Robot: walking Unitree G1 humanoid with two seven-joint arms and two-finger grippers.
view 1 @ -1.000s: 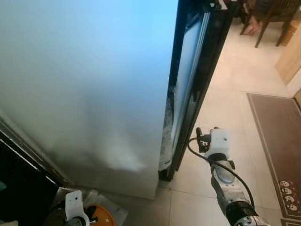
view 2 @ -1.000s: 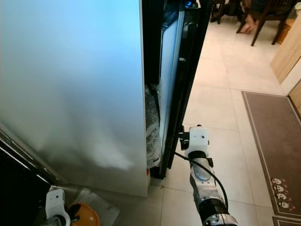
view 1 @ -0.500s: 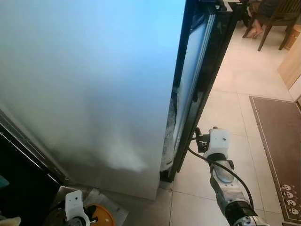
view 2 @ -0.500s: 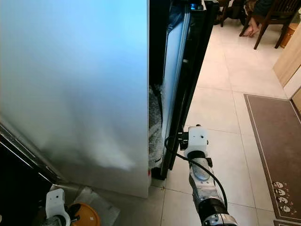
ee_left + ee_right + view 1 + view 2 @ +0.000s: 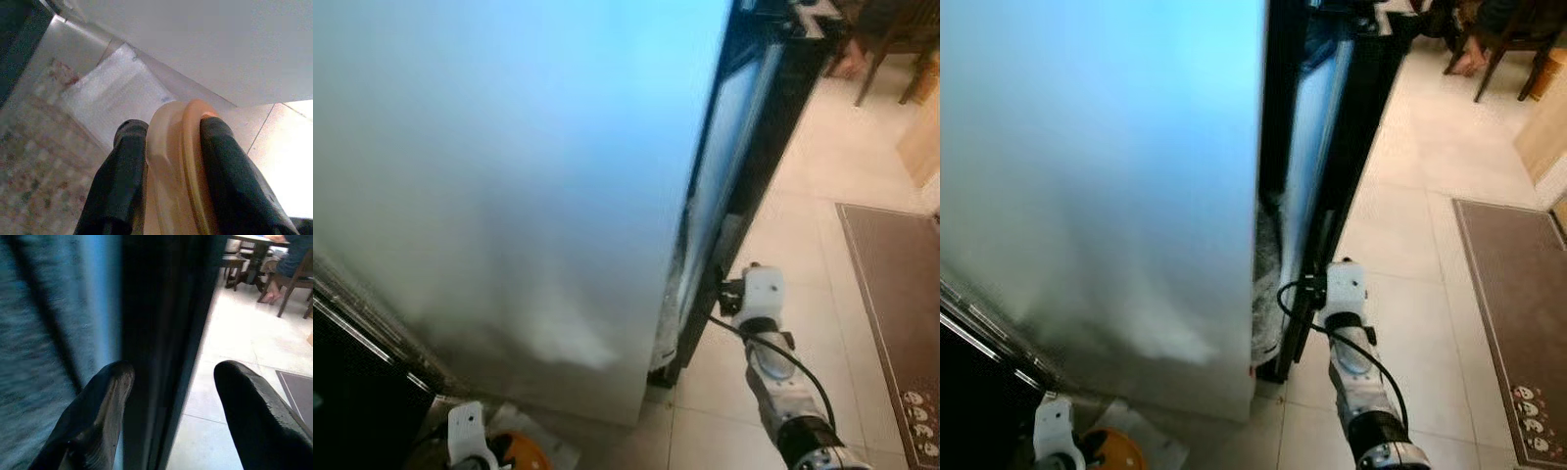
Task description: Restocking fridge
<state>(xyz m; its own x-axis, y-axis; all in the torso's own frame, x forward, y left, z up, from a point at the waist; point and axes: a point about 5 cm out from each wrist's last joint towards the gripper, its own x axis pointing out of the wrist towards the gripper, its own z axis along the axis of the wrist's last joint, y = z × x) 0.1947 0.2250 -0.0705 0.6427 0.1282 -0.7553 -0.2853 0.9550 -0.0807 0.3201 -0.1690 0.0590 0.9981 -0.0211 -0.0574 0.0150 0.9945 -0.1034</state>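
Pale, matte grey-white fridge side panel point(image 5: 509, 176), washed bluish toward the top, blank and smooth, with a brighter smear of reflected light low down. At its right edge, black-framed fridge door point(image 5: 759, 127) standing ajar, edge-on, with a light inner lining and a narrow dark gap between door and cabinet; something white and crinkled low in that gap, too blurred to identify.

Right gripper point(image 5: 171, 382) raised at the door's lower edge, fingers spread apart, one on each side of the dark door edge, nothing pinched between them. Whether touching the door or not: cannot tell. White wrist housing point(image 5: 762, 294) and black cable just beside the door frame.

Left gripper point(image 5: 168, 132) low near the floor at the fridge's foot, clamped on an orange round lid-like object point(image 5: 181, 161), translucent and pale at one face, deeper orange at its rim, held on edge between the two black fingers. Beneath it, a sheet of white bubble wrap point(image 5: 112, 103) lying on the floor.

Cream floor tiles point(image 5: 1410, 225) to the right, a brown rug point(image 5: 1518, 294) farther right, wooden chair legs point(image 5: 288, 289) and a seated person's feet at the far end.
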